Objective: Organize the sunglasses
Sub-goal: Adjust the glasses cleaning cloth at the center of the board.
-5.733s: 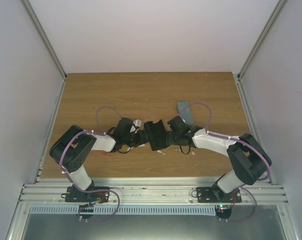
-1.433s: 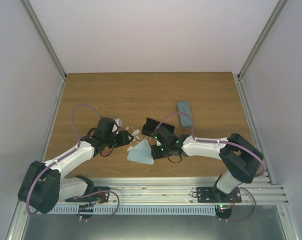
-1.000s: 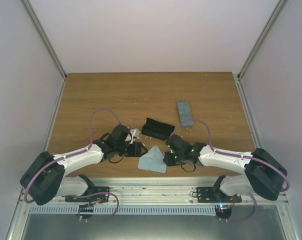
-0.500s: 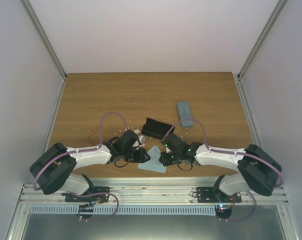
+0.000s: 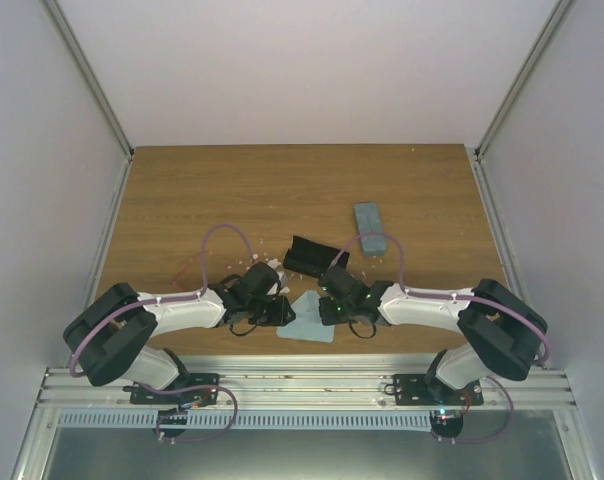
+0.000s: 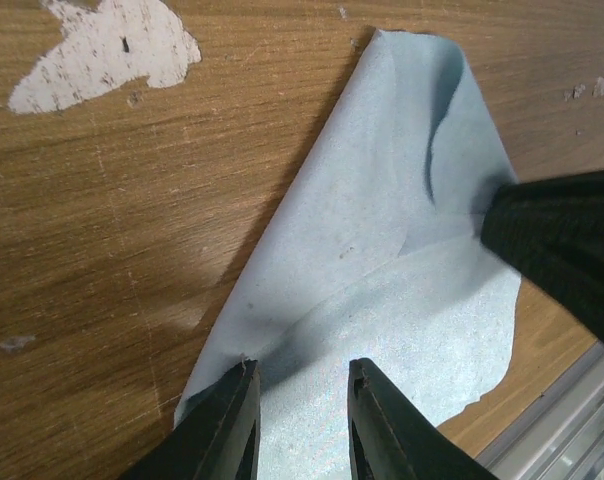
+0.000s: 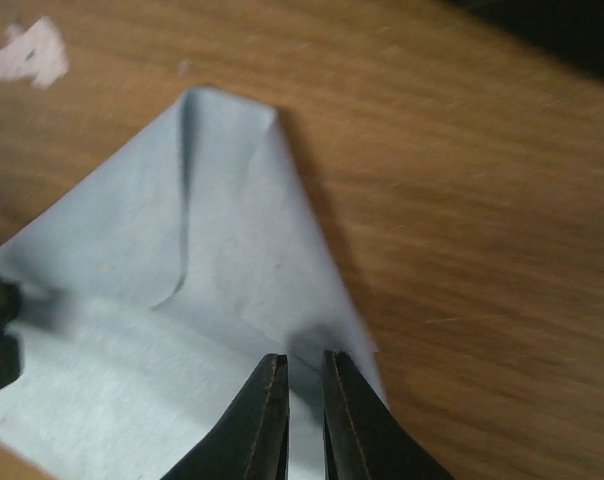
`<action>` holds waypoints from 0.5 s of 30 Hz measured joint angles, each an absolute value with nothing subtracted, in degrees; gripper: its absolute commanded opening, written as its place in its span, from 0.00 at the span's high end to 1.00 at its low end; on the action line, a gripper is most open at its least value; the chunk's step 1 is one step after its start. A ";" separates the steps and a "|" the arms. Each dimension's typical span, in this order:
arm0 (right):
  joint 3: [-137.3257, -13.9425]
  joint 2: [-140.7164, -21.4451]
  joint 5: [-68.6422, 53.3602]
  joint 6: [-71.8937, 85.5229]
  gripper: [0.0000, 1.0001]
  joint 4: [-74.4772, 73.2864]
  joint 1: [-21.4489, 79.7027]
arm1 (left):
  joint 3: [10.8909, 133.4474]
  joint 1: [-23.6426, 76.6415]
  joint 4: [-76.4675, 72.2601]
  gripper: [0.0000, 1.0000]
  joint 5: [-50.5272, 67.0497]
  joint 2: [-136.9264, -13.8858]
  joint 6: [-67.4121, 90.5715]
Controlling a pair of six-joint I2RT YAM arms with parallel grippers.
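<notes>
A thin light-blue cloth (image 5: pixel 309 322) lies flat on the scuffed brown wooden table (image 5: pixel 232 190). The left gripper (image 6: pixel 300 365) rests its tips on the cloth's left edge, jaws narrowly parted. The right gripper (image 7: pixel 302 357), almost closed, pinches the cloth's right edge. I cannot tell where the sunglasses are. An oblong black case (image 5: pixel 315 257) sits just beyond the cloth.

White walls (image 5: pixel 302 70) close me in on three sides, metal posts (image 5: pixel 89 75) at the corners. The wooden table (image 5: pixel 232 190) before me is scuffed pale in spots; aluminium rails (image 5: pixel 302 385) edge its near side.
</notes>
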State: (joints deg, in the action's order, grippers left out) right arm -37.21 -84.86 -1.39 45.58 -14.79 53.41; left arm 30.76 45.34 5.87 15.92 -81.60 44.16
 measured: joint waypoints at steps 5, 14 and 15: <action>-38.13 -84.79 6.59 49.19 0.86 -18.13 53.41 | 30.76 45.39 5.91 0.73 15.77 -81.58 44.18; -39.70 -80.42 11.79 51.55 0.76 -25.32 53.45 | 30.72 45.39 6.79 0.73 15.86 -80.66 44.10; -39.77 -79.42 11.68 51.44 0.76 -25.30 53.47 | 30.72 45.39 6.81 0.73 16.05 -80.31 44.05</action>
State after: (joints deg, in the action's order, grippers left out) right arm -39.77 -79.42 11.68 51.44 -25.30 53.47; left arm 30.72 45.39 6.81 16.05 -80.31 44.05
